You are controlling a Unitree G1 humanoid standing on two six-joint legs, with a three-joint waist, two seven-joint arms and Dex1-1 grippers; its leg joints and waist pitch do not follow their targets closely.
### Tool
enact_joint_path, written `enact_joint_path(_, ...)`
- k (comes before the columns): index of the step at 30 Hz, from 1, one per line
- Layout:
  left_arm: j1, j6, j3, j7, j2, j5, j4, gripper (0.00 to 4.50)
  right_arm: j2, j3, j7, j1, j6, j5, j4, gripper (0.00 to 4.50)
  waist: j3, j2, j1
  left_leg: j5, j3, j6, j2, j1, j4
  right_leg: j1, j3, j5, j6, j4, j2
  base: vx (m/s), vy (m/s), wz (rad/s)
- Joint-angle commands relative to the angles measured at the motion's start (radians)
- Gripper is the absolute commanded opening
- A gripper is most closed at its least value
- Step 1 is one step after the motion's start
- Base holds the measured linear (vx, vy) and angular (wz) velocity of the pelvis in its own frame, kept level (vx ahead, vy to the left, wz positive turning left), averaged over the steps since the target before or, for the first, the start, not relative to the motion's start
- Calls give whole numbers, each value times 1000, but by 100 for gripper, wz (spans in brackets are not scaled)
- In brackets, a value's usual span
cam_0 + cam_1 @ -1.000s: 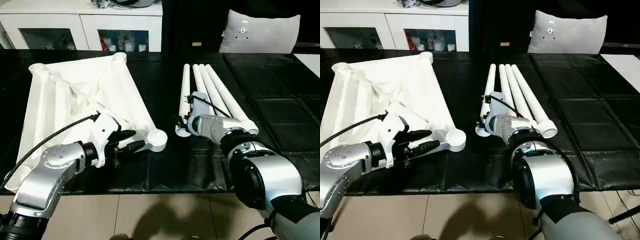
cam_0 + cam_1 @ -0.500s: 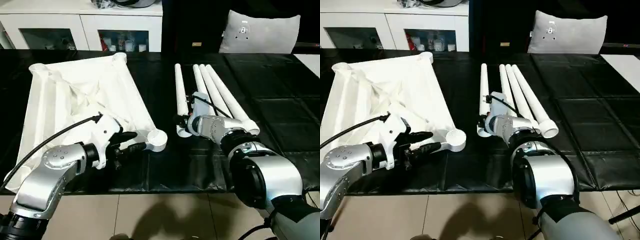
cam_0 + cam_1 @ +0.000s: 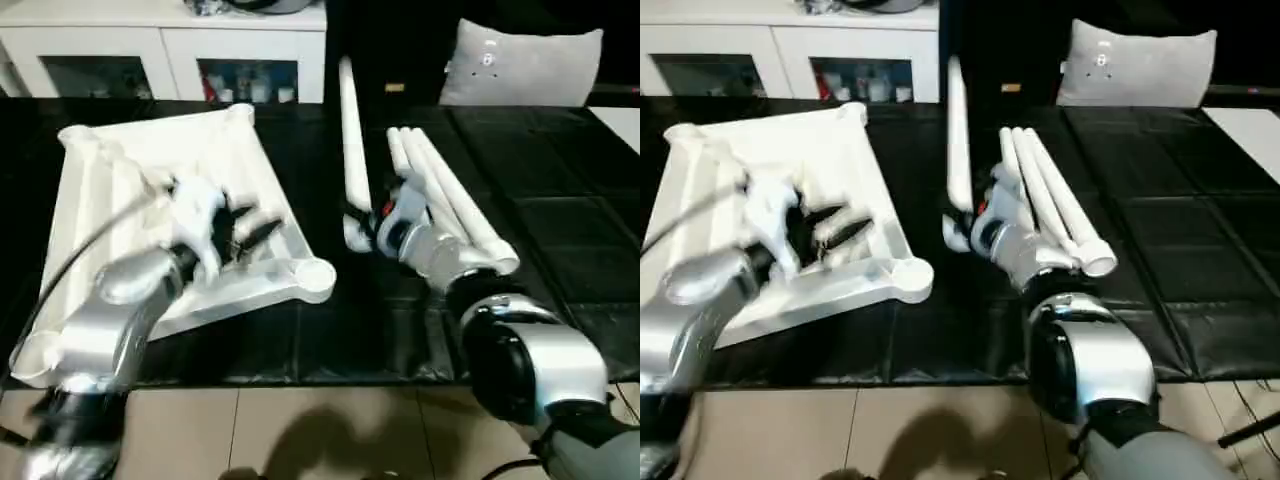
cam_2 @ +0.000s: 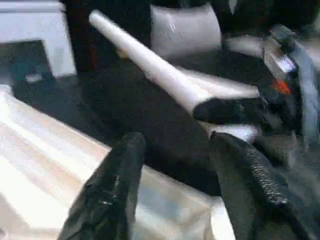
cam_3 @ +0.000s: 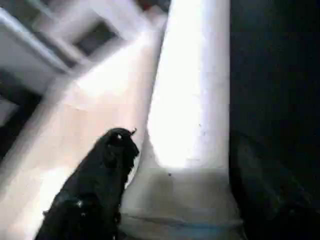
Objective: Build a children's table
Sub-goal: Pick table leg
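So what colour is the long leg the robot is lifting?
White all over. The leg in the right gripper shows best in the left eye view.

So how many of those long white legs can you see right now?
4. One leg is gripped near its thick end by the right end effector and tilted up off the mat. The other three legs lie side by side on the black mat beside it.

Black-covered desk (image 3: 560,215), seams visible in the cover. White table top (image 3: 150,190) lies ribbed side up on the left half. Three white legs (image 3: 445,195) lie side by side on the right, just beside each other, pointing far.
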Motion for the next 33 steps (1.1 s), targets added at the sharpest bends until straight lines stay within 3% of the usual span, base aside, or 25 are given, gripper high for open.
enact_joint_path(1, -56, 20, 54, 60, -46, -68, 24, 273, -8, -25, 138, 31, -16, 64, -82, 263, -76, 0, 6, -41, 4, 71, 38, -3, -55, 69, 42, 98, -289, -46, -83, 0, 0, 0)
enact_joint_path(3, -77, 29, 73, 82, -70, -93, 33, 301, -10, -34, 176, 45, -17, 85, -104, 263, -77, 4, 15, -43, 4, 83, 42, -1, -52, 66, 42, 82, -292, -48, -89, 0, 0, 0)
enact_joint_path(4, -147, 94, 153, 145, -157, -227, 54, 301, -13, -49, 314, 104, 22, 153, -202, 263, -76, -5, 16, -31, 9, 89, 39, -5, -50, 70, 42, 92, -296, -46, -86, 0, 0, 0)
enact_joint_path(5, -147, 94, 153, 145, -157, -227, 54, 308, -13, -49, 314, 104, 22, 153, -202, 263, -76, -5, 16, -31, 9, 89, 39, -5, -50, 70, 42, 92, -296, -46, -86, 0, 0, 0)
enact_joint_path(6, -185, 131, 192, 177, -203, -299, 71, 308, -17, -51, 386, 138, 76, 194, -265, 263, -77, 0, 28, -23, 8, 99, 42, -5, -46, 69, 41, 115, -304, -45, -85, 0, 0, 0)
enact_joint_path(7, -202, 145, 208, 187, -224, -330, 77, 339, -18, -51, 420, 156, 100, 211, -298, 262, -79, -1, 33, -17, 8, 105, 42, -4, -46, 69, 40, 123, -306, -45, -84, 0, 0, 0)
enact_joint_path(8, -218, 156, 219, 192, -247, -367, 82, 339, -18, -44, 459, 181, 130, 234, -347, 262, -80, 3, 37, -16, 5, 109, 47, -5, -44, 66, 39, 123, -308, -44, -88, 0, 0, 0)
enact_joint_path(10, -247, 171, 239, 209, -298, -447, 90, 342, -21, -9, 549, 245, 203, 280, -470, 262, -77, -4, 41, -34, 4, 116, 46, -6, -45, 66, 36, 67, -296, -52, -89, 0, 0, 0)
enact_joint_path(11, -260, 173, 245, 216, -324, -481, 95, 366, -22, 13, 586, 279, 241, 305, -535, 262, -74, -7, 46, -42, 5, 116, 44, -7, -46, 68, 36, 30, -280, -59, -89, 0, 0, 0)
enact_joint_path(12, -264, 174, 247, 218, -332, -491, 97, 366, -22, 21, 596, 289, 253, 312, -554, 262, -73, -8, 47, -42, 4, 114, 43, -9, -47, 69, 36, 12, -272, -60, -89, 0, 0, 0)
enact_joint_path(13, -270, 177, 248, 223, -343, -498, 100, 378, -21, 35, 611, 310, 268, 325, -592, 262, -74, -2, 48, -48, 1, 102, 44, -10, -49, 67, 35, -28, -255, -62, -91, 0, 0, 0)
enact_joint_path(15, -286, 197, 254, 240, -361, -497, 106, 385, -22, 67, 642, 354, 305, 345, -664, 261, -70, -3, 49, -72, 4, 82, 44, -5, -51, 63, 36, -103, -221, -77, -89, 0, 0, 0)
enact_joint_path(17, -291, 213, 264, 245, -371, -513, 104, 396, -21, 85, 655, 379, 321, 348, -703, 261, -70, 2, 49, -74, 2, 66, 44, -6, -53, 62, 35, -130, -203, -79, -88, 0, 0, 0)
enact_joint_path(21, -287, 232, 266, 253, -375, -563, 86, 410, -20, 111, 655, 418, 348, 340, -761, 261, -72, -1, 50, -62, -3, 48, 43, -5, -57, 60, 35, -124, -188, -80, -89, 0, 0, 0)
enact_joint_path(23, -284, 233, 266, 255, -377, -579, 82, 379, -23, 119, 656, 427, 356, 341, -776, 261, -70, -4, 49, -64, -3, 44, 43, -6, -58, 62, 34, -121, -191, -81, -90, 0, 0, 0)
enact_joint_path(26, -277, 230, 256, 245, -375, -584, 70, 370, -28, 140, 643, 441, 353, 330, -799, 261, -71, -4, 49, -45, -4, 47, 44, -7, -58, 62, 33, -95, -186, -77, -90, 0, 0, 0)
enact_joint_path(29, -272, 233, 249, 239, -374, -575, 58, 332, -27, 155, 612, 443, 315, 294, -795, 261, -70, -5, 49, -39, -3, 43, 43, -8, -58, 63, 34, -96, -181, -78, -93, 0, 0, 0)
enact_joint_path(33, -251, 224, 189, 227, -344, -514, 33, 293, -22, 214, 577, 452, 239, 209, -820, 261, -69, -3, 47, -46, -5, 37, 46, -7, -61, 61, 33, -107, -166, -79, -93, 0, 0, 0)
